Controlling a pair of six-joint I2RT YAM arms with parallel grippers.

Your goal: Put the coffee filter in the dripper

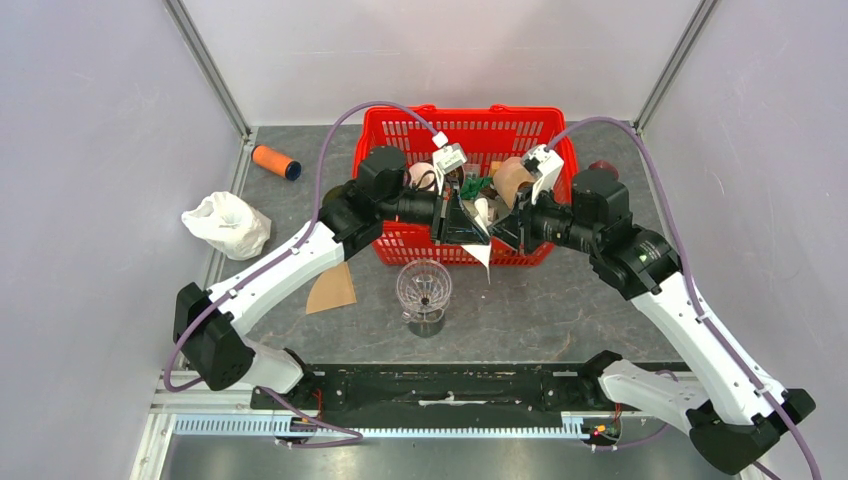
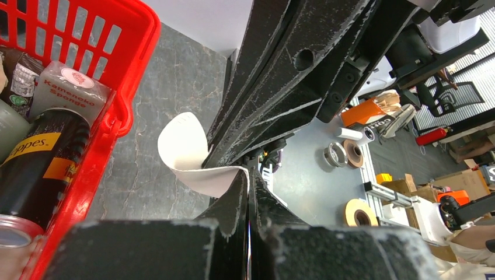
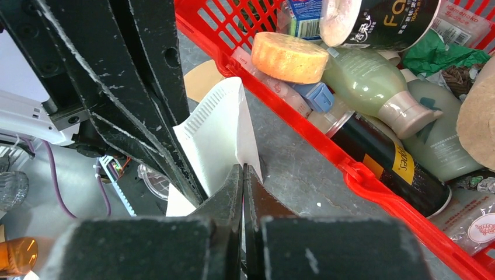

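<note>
Closest to me, the black mounting rail (image 1: 440, 385) carries both arms at the near edge of the surface (image 1: 560, 300). Just beyond it, between the arms, the clear dripper (image 1: 424, 288) stands upright with its mouth open and nothing inside. To its left a flat tan paper piece (image 1: 332, 290) lies on the surface.

Farther out and higher, the two arms meet nose to nose over the front wall of the red basket (image 1: 400, 245). The white coffee filter (image 3: 219, 134) hangs in the air between them. The left tool (image 2: 247, 181) is clenched on one edge of it, and the right tool (image 3: 243, 175) is clenched on another. The paper curls out from the pinch and a loose corner droops towards the surface.

What matters is where the dripper sits from that pinch. It is lower, nearer the rail, and off towards the left arm's side, not underneath. I'd judge the left tool to be the closer of the two. The filter runs roughly across, from one arm to the other. To my eye it has to come back, down and slightly left before its point can enter the mouth.

Beyond that is the basket, packed with bottles and sponges.
</note>
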